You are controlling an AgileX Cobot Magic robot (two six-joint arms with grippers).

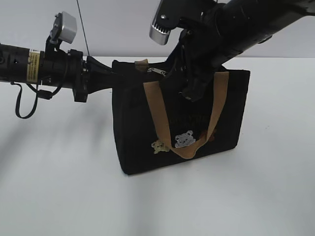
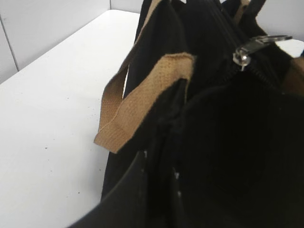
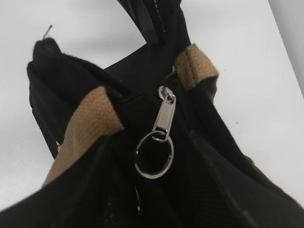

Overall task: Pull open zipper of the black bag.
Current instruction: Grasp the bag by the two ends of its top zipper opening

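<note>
I see even, bright light on the white worktop (image 1: 59, 187), with soft shadows beneath the black bag (image 1: 142, 128). Both wrist feeds blur up close; dark fabric swallows detail.

A plain white tabletop (image 1: 64, 191) fills the foreground and runs back to a pale grey wall (image 1: 118, 24). On the tabletop, soft grey shadows fall toward its left and front edges.
</note>
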